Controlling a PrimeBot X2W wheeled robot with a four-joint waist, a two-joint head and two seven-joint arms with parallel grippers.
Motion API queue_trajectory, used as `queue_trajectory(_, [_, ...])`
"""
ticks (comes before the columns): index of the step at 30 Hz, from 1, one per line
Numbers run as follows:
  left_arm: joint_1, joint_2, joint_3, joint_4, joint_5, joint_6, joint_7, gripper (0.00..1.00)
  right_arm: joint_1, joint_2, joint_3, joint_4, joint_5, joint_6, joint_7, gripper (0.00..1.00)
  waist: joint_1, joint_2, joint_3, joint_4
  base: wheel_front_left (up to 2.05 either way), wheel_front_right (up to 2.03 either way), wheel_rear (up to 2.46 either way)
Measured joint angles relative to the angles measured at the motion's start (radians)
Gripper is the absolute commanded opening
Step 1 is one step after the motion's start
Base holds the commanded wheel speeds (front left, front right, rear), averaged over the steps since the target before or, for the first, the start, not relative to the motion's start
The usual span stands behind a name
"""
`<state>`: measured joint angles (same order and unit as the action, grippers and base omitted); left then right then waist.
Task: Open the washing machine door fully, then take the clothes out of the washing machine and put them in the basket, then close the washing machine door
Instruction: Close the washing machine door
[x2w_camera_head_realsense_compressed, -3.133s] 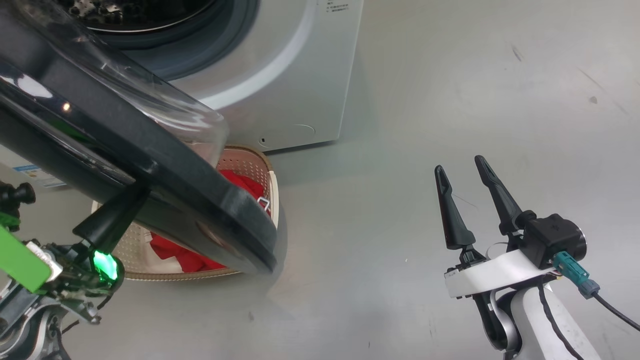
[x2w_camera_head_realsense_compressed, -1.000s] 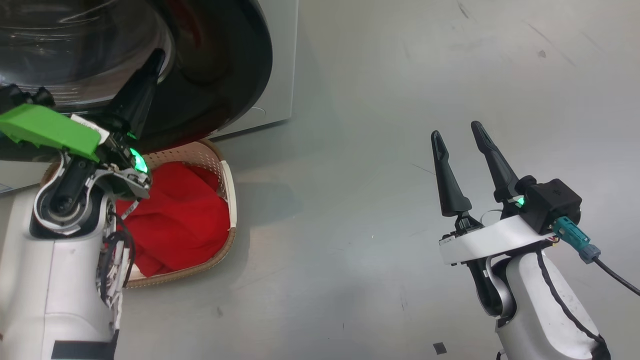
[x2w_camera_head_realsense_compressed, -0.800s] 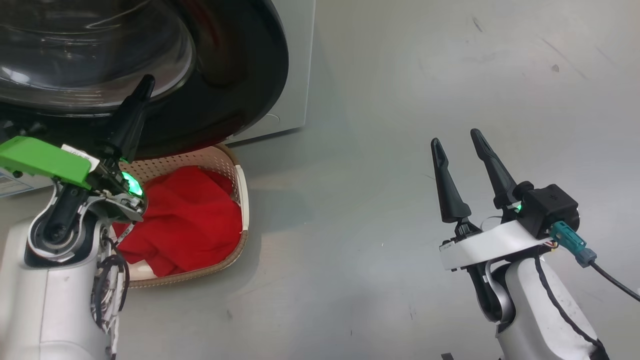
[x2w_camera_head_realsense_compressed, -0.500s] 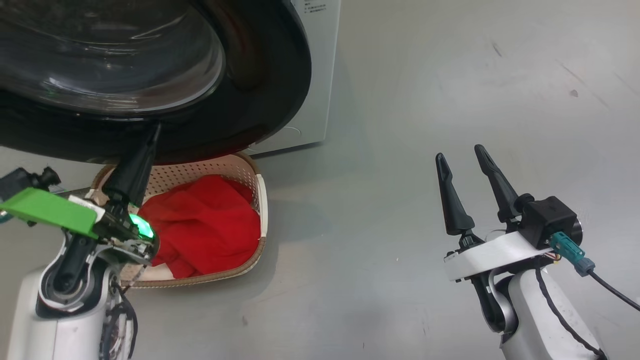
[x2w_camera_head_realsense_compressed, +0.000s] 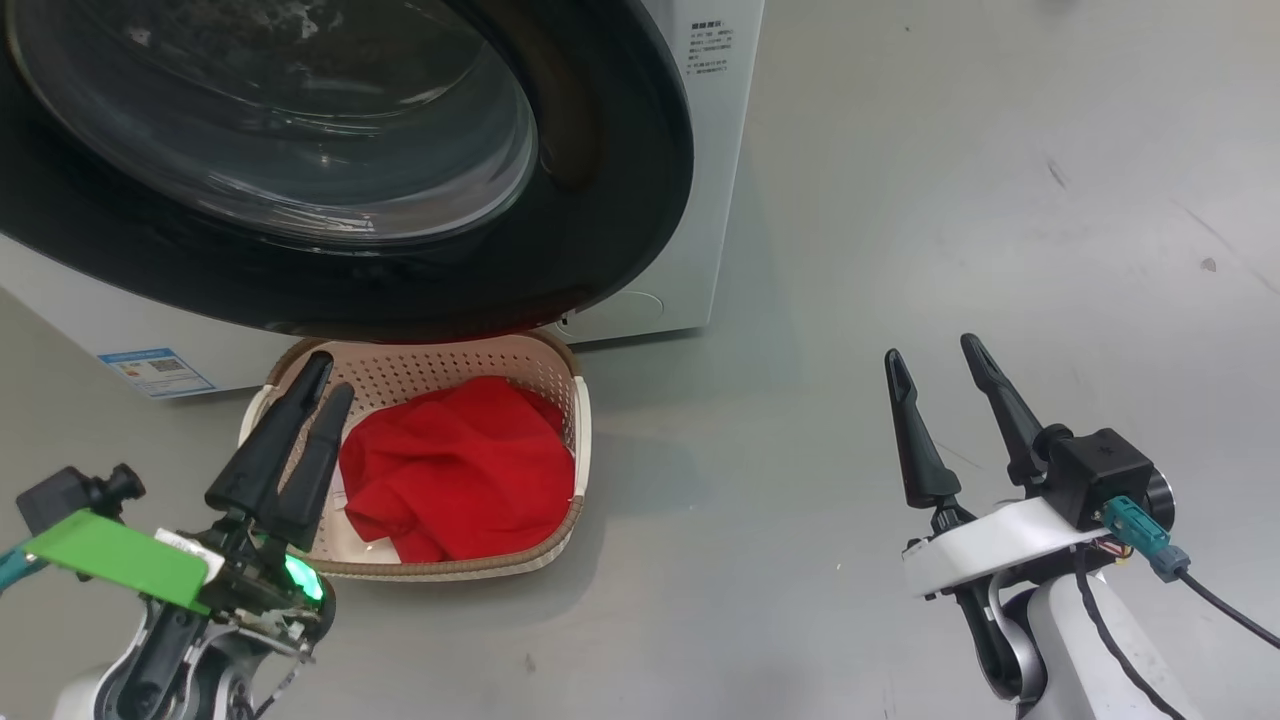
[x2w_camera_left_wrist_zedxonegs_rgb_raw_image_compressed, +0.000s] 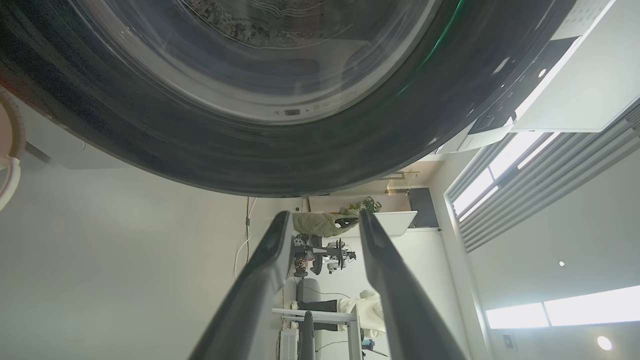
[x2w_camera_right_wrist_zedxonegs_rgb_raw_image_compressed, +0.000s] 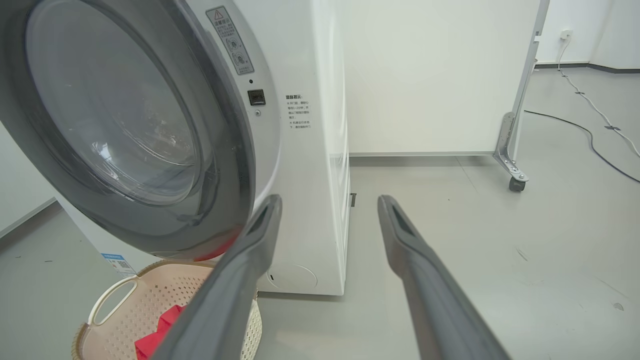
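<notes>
Washing machine door (x2w_camera_head_realsense_compressed: 620, 200): check right rim for a flush seat, press flat-on if ajar, with left gripper (x2w_camera_head_realsense_compressed: 332, 375) and right gripper (x2w_camera_head_realsense_compressed: 932, 348) both spread, empty.

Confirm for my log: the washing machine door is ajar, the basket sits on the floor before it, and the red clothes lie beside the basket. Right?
Not quite: the head view shows the clothes lying inside the basket, not beside it. The washing machine door is ajar, and the basket sits on the floor before it.
</notes>
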<state>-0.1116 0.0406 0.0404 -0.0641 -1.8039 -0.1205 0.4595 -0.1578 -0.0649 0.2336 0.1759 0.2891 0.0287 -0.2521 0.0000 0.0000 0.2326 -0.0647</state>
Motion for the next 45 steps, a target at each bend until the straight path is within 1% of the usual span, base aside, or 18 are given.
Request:
queue_trajectory(3, [0.043,-0.001,-0.006,-0.014,0.0,0.0,-0.001,1.0,0.014,-0.002,-0.002,0.005,0.0,0.0,0.0,1.0,0.0,0.0,-0.015,0.015,0.0,0.0,0.0])
queue_trajectory(8, [0.108,-0.001,0.017,-0.026,0.008,0.0,-0.048,1.0,0.027,-0.002,-0.004,0.007,0.0,0.0,0.0,1.0,0.0,0.0,-0.036,0.038,0.0,0.0,0.0])
queue_trajectory(12, [0.13,-0.001,0.048,-0.042,0.075,0.0,-0.122,1.0,0.035,-0.002,-0.006,0.007,0.0,-0.001,0.0,1.0,0.0,0.0,-0.05,0.05,0.0,0.0,0.0])
queue_trajectory(16, [0.134,-0.001,0.05,-0.073,0.182,0.0,-0.186,1.0,0.05,-0.002,-0.007,0.012,0.0,0.0,0.0,1.0,0.0,0.0,-0.065,0.058,0.0,0.0,0.0])
queue_trajectory(19, [0.134,0.0,0.045,-0.105,0.306,0.0,-0.238,1.0,0.052,-0.002,-0.011,0.013,0.0,0.0,0.0,1.0,0.0,0.0,-0.076,0.062,0.0,0.0,0.0])
queue_trajectory(20, [0.134,0.007,0.037,-0.115,0.368,0.0,-0.251,1.0,0.055,-0.002,-0.014,0.013,0.0,-0.001,0.0,1.0,0.0,0.0,-0.079,0.063,0.0,0.0,0.0])
queue_trajectory(22, [0.134,0.013,0.028,-0.142,0.444,0.0,-0.289,1.0,0.063,-0.002,-0.016,0.013,0.0,-0.001,0.0,1.0,0.0,0.0,-0.085,0.065,0.0,0.0,0.0])
queue_trajectory(24, [0.134,0.043,0.016,-0.154,0.562,0.0,-0.326,1.0,0.065,-0.003,-0.02,0.013,0.0,-0.004,0.0,1.0,0.0,0.0,-0.091,0.067,0.0,0.0,0.0])
queue_trajectory(26, [0.134,0.067,0.016,-0.167,0.65,0.0,-0.371,1.0,0.066,-0.003,-0.024,0.012,0.0,-0.005,0.0,1.0,0.0,0.0,-0.098,0.068,0.0,0.0,0.0])
queue_trajectory(29, [0.135,0.109,-0.011,-0.174,0.822,0.0,-0.423,1.0,0.069,-0.008,-0.033,0.01,0.0,-0.006,0.0,1.0,0.0,0.0,-0.108,0.07,0.0,0.0,0.0])
queue_trajectory(33, [0.167,0.142,-0.024,-0.164,1.006,0.001,-0.48,1.0,0.087,-0.014,-0.038,0.006,-0.001,-0.007,0.0,1.0,0.0,0.0,-0.124,0.074,0.0,0.0,0.0])
queue_trajectory(36, [0.198,0.155,-0.048,-0.145,1.111,0.034,-0.505,1.0,0.099,-0.014,-0.039,0.001,-0.008,-0.013,0.0,1.0,0.0,0.0,-0.136,0.077,0.0,0.0,0.0])
queue_trajectory(39, [0.221,0.159,-0.076,-0.121,1.183,0.068,-0.524,1.0,0.114,-0.016,-0.041,-0.003,-0.01,-0.016,0.0,1.0,0.0,0.0,-0.146,0.082,0.0,0.0,0.0])
queue_trajectory(40, [0.227,0.159,-0.082,-0.113,1.198,0.081,-0.53,1.0,0.119,-0.016,-0.041,-0.006,-0.01,-0.021,0.0,1.0,0.0,0.0,-0.148,0.084,0.0,0.0,0.0])
queue_trajectory(45, [0.261,0.161,-0.114,-0.086,1.291,0.13,-0.553,1.0,0.137,-0.016,-0.037,-0.007,-0.011,-0.021,0.0,1.0,0.0,0.0,-0.157,0.089,0.0,0.0,0.0])
